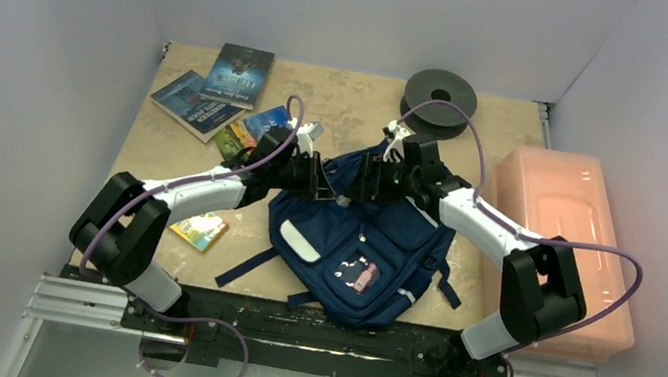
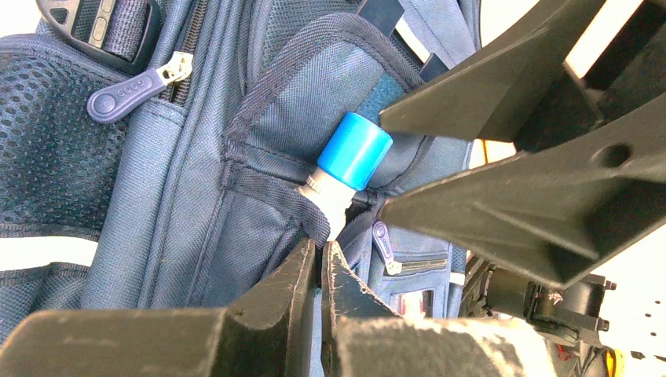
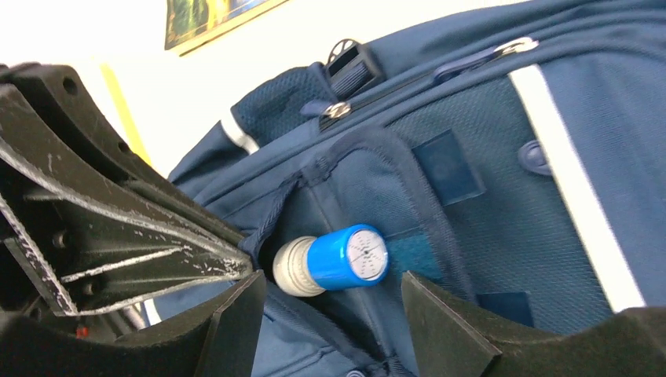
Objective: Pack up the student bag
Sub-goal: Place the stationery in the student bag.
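1. Lettering on the zip pull point(image 2: 129, 93) and the books point(image 1: 224, 90) is too small to read.
2. The student bag point(image 1: 355, 253) lies flat beneath both tools, with its long axis running from them toward the arm bases.
3. The left tool point(image 2: 320, 255) pinches the bag's pocket edge. The right tool point(image 3: 334, 287) gapes around a blue-capped tube point(image 3: 342, 258) without touching it.
4. The books lie beyond the left tool, and a pink box point(image 1: 564, 245) sits outboard of the right.

No legible text on book covers point(image 1: 239, 72) or zipper pull point(image 2: 126, 93) of the student bag point(image 2: 196, 204) (lettering too small)
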Available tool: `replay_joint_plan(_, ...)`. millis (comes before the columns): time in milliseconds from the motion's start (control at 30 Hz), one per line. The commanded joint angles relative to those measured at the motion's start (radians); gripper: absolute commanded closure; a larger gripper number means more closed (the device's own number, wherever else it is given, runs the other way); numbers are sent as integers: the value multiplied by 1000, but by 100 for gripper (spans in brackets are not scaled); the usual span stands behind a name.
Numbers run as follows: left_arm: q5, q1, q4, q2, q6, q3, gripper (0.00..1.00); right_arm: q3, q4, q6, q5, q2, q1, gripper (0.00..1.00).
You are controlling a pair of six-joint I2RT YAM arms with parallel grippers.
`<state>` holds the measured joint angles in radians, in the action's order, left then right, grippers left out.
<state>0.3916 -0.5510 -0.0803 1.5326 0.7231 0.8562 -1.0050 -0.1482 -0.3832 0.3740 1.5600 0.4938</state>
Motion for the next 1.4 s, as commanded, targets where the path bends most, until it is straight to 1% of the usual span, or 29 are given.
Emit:
replay_joint_plan(0, 59, -1, -31, 8, 13, 54, 100, -59, -47, 73, -141, -48, -9, 34)
replay_joint_plan(133, 58, -1, -19, 9, 14, 61, 100, -88, -31, 84, -138, -43, -9, 41)
replay_joint_plan(200, 57, -1, -13, 11, 14, 66, 100, -88, 7, 82, -126, -22, -9, 45)
replay_joint_plan(267, 59, -1, -15, 12, 15, 67, 100, -93, 42, 75, -99, 12, -8, 51)
replay_joint_plan(333, 60, -1, -14, 12, 18, 68, 100, -91, 77, 57, -62, 36, -8, 55)
replay_joint_plan(433, 62, -1, -5, 13, 17, 77, 100, -68, 128, 15, 23, 80, 2, 60)
replay_joint_plan(500, 61, 0, 2, 12, 14, 83, 100, -24, 173, -24, 93, 98, 19, 62)
replay_joint_plan(567, 62, -1, 6, 16, 13, 90, 100, 27, 249, -72, 178, 107, 50, 63)
replay_joint_plan(600, 63, -1, 7, 19, 12, 96, 100, 43, 277, -99, 248, 112, 50, 65)
replay_joint_plan(633, 64, -1, 11, 22, 12, 101, 100, 63, 330, -143, 343, 109, 31, 65)
replay_joint_plan(667, 66, -1, 12, 24, 11, 102, 100, 96, 398, -217, 395, 97, 2, 65)
replay_joint_plan(700, 69, -2, 7, 26, 11, 103, 100, 98, 428, -238, 417, 78, -22, 66)
replay_joint_plan(733, 70, -2, 7, 27, 10, 104, 100, 73, 385, -213, 407, 66, -38, 65)
replay_joint_plan(800, 74, -3, 18, 30, 7, 112, 100, -2, 246, -130, 346, 48, -46, 58)
replay_joint_plan(867, 66, -3, 46, 30, 0, 126, 100, -33, 199, -105, 340, 30, -57, 55)
replay_joint_plan(900, 57, -1, 58, 25, 3, 127, 92, -45, 168, -86, 317, 15, -62, 53)
replay_joint_plan(967, 24, -1, 98, 4, 4, 129, 71, -79, 56, -2, 174, -25, -63, 48)
replay_joint_plan(1033, -18, -1, 187, -28, 4, 135, 51, -76, -2, 63, 75, -72, -63, 43)
replay_joint_plan(1067, -29, 0, 225, -48, 0, 138, 38, -66, -26, 85, 35, -95, -63, 41)
replay_joint_plan(1100, -37, -1, 259, -66, -3, 137, 35, -51, -38, 103, -47, -119, -64, 39)
replay_joint_plan(1167, -44, -1, 295, -106, 5, 124, 32, -1, -33, 114, -118, -166, -63, 36)
replay_joint_plan(1233, -3, -3, 268, -123, 38, 97, 32, 44, 11, 113, -143, -189, -63, 34)
replay_joint_plan(1300, 54, -4, 198, -93, 84, 81, 40, 101, 78, 106, -149, -187, -64, 33)
replay_joint_plan(1367, 81, -9, 167, -35, 107, 94, 56, 129, 137, 96, -141, -169, -64, 33)
